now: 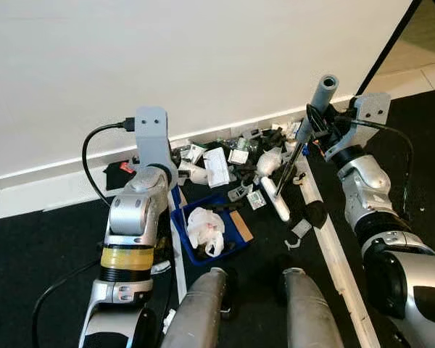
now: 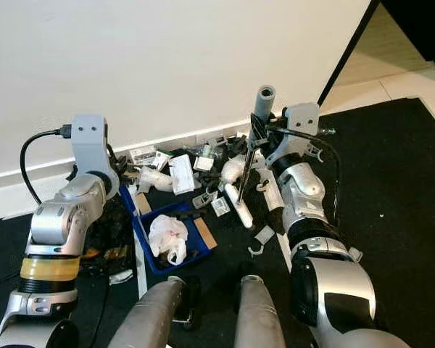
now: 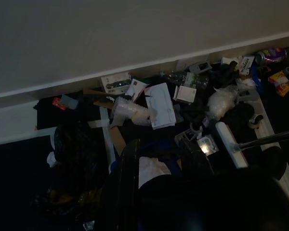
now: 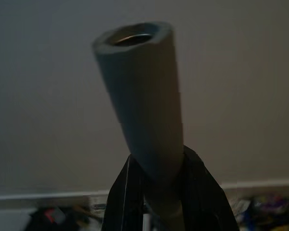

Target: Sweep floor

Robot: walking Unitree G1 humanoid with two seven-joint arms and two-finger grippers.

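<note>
While I'm looking down past the robot's legs, the blue dustpan [image 1: 228, 233] sits nearest on the black floor [image 1: 43, 246] with a crumpled white bag [image 1: 205, 228] in it. My left gripper [image 3: 156, 192] is held up high; can't tell if it's spread or closed. Further out, my right gripper [image 4: 159, 190] pinches the broom [image 1: 304, 141] handle, its white head [image 1: 275, 199] among litter [image 1: 232, 156] along the wall [image 1: 203, 58].

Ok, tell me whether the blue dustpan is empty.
Not empty. The dustpan holds a crumpled white bag, with more litter unswept against the wall.
</note>
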